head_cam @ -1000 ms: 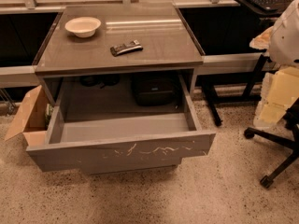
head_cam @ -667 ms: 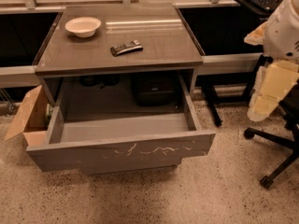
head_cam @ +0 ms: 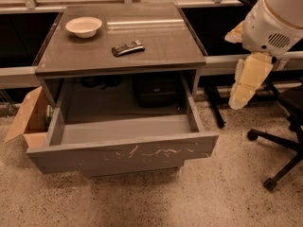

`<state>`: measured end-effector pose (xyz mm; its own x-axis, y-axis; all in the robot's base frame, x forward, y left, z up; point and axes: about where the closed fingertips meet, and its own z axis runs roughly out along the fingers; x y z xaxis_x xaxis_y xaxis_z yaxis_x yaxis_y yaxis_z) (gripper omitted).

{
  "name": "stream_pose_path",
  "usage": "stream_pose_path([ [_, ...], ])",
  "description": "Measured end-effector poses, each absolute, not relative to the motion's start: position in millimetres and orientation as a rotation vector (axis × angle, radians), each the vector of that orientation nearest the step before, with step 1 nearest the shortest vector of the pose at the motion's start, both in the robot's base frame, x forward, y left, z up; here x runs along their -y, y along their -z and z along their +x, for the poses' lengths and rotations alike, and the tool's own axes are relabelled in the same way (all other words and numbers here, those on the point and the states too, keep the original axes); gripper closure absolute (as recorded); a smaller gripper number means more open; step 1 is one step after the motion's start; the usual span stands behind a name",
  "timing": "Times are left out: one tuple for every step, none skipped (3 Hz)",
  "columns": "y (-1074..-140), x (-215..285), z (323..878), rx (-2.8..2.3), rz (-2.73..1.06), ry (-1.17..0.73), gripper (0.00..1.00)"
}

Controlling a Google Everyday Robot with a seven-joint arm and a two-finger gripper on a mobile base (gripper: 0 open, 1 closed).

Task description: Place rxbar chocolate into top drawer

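The rxbar chocolate (head_cam: 128,48), a dark flat bar with pale markings, lies on the grey table top (head_cam: 161,51) near its middle. The top drawer (head_cam: 123,153) is pulled wide open below the table top; its grey front panel bears white scratches and its inside shows a black bag and small dark things at the back. My arm's white housing (head_cam: 274,22) fills the upper right. My gripper (head_cam: 240,94), with its cream-coloured finger, hangs right of the table and above the floor, well apart from the bar and the drawer.
A white bowl (head_cam: 84,26) stands at the table's back left. A dark bag (head_cam: 156,91) sits inside the drawer, at its back right. An open cardboard box (head_cam: 28,119) is on the floor at the left. An office chair base (head_cam: 279,145) stands at the right.
My arm has swung leftward, coming nearer the table's right side. The bar, the bowl and the open drawer have not moved.
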<state>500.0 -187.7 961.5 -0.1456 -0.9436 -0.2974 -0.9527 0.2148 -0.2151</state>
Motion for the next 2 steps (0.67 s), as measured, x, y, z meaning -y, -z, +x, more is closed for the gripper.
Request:
stream_pose_path([
  [-954.6, 165.2, 518.6, -2.068, -1.780, -0.092, 0.00],
  [-953.3, 162.0, 521.3, -2.057, -1.775, -0.100, 0.00],
])
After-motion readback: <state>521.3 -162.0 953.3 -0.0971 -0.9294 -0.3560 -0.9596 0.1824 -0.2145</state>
